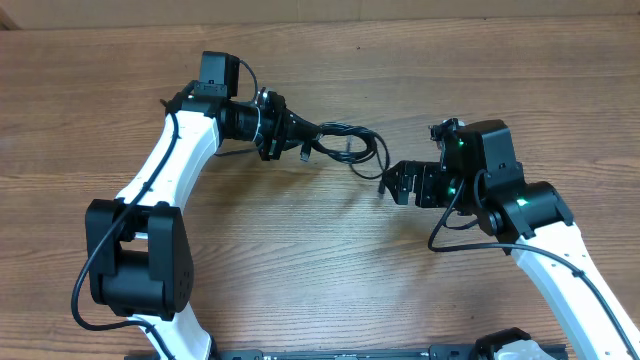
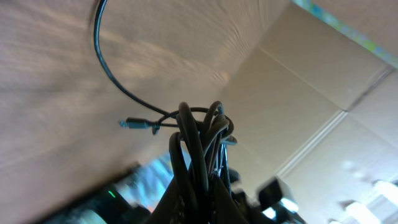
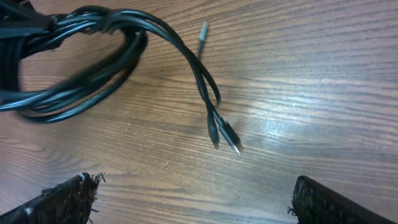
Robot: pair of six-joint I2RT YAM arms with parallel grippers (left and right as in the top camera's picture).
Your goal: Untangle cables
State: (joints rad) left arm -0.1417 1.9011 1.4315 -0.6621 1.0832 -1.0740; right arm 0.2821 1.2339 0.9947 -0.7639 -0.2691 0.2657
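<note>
The left gripper [image 1: 290, 135] pinches the bundled cables [image 1: 345, 145] at the overhead frame's center. The right gripper [image 1: 392, 182] hangs spread beside the loose plug ends [image 3: 224, 134]. Next, it probably must clamp one end and draw it free.

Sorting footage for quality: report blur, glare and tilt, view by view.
Overhead: sharp and evenly lit, with only faint shadows. Left wrist: steeply tilted and soft, with the thin black cable bundle sharp against a blurred background. Right wrist: mostly sharp, with a pale glare patch on the brown wooden table to the right of the silver plug tips.
</note>
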